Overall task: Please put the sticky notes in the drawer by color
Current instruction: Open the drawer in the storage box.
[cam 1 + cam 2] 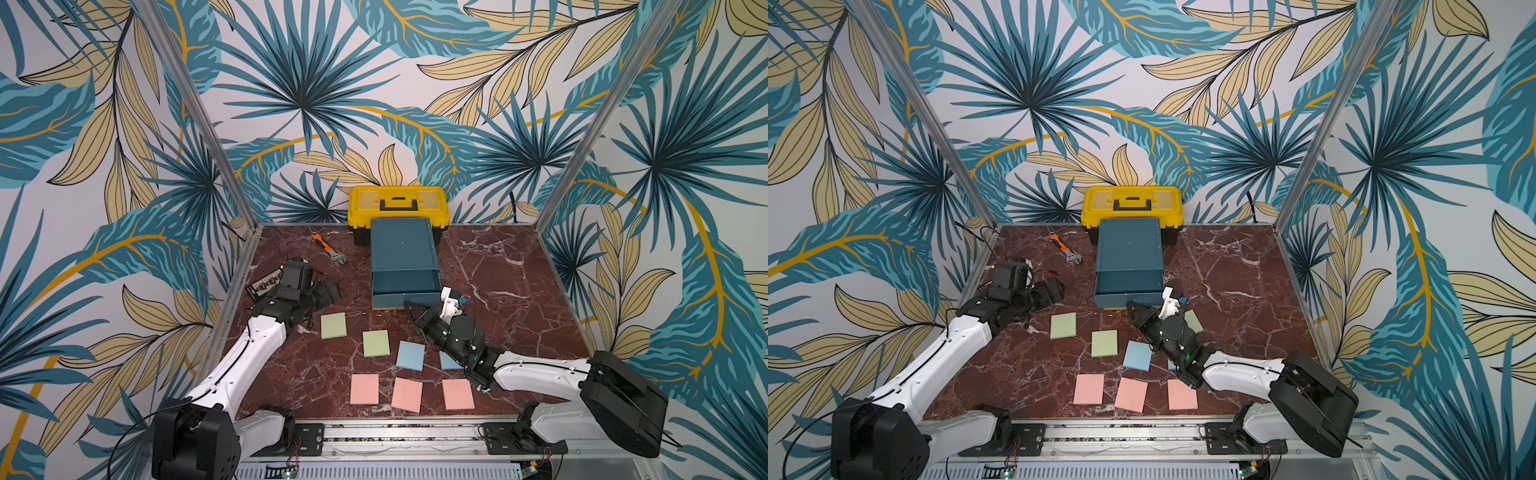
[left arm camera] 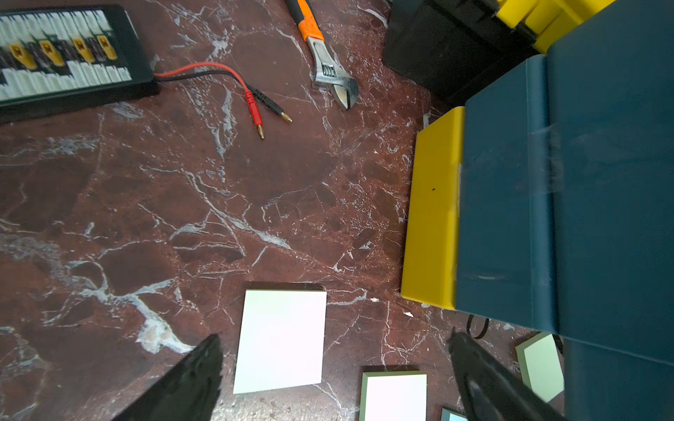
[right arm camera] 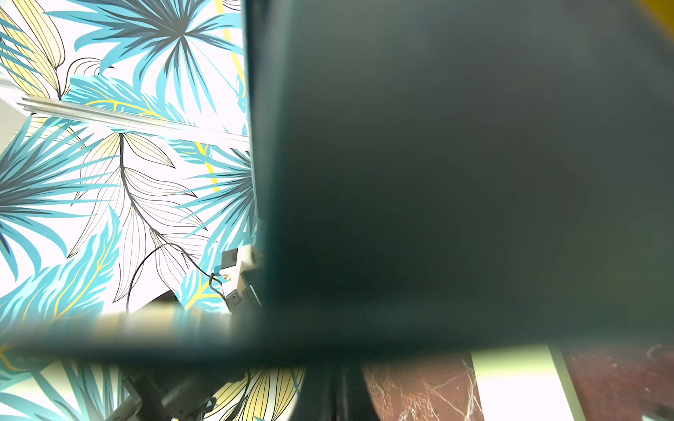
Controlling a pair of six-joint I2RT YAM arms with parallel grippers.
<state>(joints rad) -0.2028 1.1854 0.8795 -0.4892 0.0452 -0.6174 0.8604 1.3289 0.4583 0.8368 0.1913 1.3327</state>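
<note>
Flat paper sticky notes (image 1: 364, 388) are being displayed on the veined marble tabletop (image 1: 519, 316), pink row nearest. Beyond, the right gripper (image 1: 409, 309) is being held clenched before the boxy teal drawer (image 1: 405, 249), fronts facing the robot, long axis running rearward; the left gripper (image 2: 334, 339) is being held released.

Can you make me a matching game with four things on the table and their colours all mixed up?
Things:
1. toolbox
2. wrench
3. drawer cabinet
4. sticky notes in the row farthest from the toolbox

Colours:
A. salmon pink
B. teal top
C. yellow lid, black handle
D. orange handle, silver head

Pairs: 1-C, 2-D, 3-B, 4-A
</note>
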